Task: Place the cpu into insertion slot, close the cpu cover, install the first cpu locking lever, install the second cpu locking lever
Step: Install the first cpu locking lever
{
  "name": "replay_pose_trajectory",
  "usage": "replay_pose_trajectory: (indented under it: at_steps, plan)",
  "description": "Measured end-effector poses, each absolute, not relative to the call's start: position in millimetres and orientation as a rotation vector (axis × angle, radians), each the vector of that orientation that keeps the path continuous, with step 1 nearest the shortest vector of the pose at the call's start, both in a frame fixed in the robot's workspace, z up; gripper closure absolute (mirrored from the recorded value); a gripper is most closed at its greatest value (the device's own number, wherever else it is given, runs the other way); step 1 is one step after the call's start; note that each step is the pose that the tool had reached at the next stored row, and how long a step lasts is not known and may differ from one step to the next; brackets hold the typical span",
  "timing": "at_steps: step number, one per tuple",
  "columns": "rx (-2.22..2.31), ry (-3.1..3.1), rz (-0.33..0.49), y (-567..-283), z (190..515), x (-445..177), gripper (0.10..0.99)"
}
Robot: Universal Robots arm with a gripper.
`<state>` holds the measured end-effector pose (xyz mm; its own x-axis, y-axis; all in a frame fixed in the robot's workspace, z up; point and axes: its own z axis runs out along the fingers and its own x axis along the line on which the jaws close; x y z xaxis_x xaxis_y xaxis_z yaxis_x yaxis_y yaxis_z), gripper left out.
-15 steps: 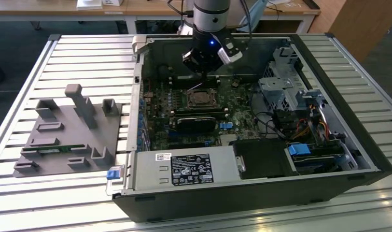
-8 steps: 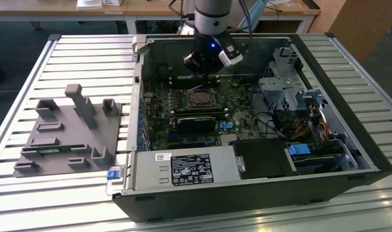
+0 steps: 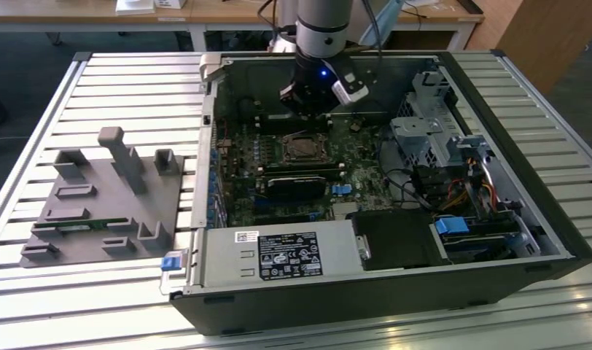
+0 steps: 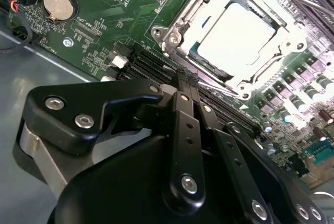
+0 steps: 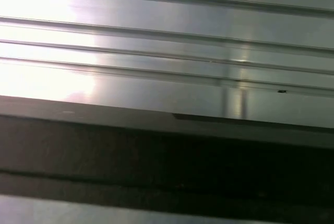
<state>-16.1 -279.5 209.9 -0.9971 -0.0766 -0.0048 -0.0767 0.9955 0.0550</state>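
Silvery-grey square cpu (image 4: 236, 30) sits under the thin metal cpu cover (image 4: 182, 18); the closed, empty black gripper (image 4: 183, 85), at its twelve o'clock, risks snagging unlatched levers.

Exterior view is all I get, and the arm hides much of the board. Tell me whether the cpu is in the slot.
Observer: Yes. In the second wrist view the cpu lies flat in the slot, silvery top up.
Operator: Report the cover.
Observer: The cover lies down around the cpu, and the chip's top shows through its window.
Operator: Give me the claw.
Observer: The claw is shut with nothing in it. It sits over the black memory slots beside the slot, not over the cpu.
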Motion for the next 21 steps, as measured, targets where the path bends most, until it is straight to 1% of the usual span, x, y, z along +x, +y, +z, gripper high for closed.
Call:
replay_pose_trajectory:
  at_steps: [21]
  plan:
    - [-0.120, 3.136, 0.082, -278.9, 201.5, -13.1, 0.980]
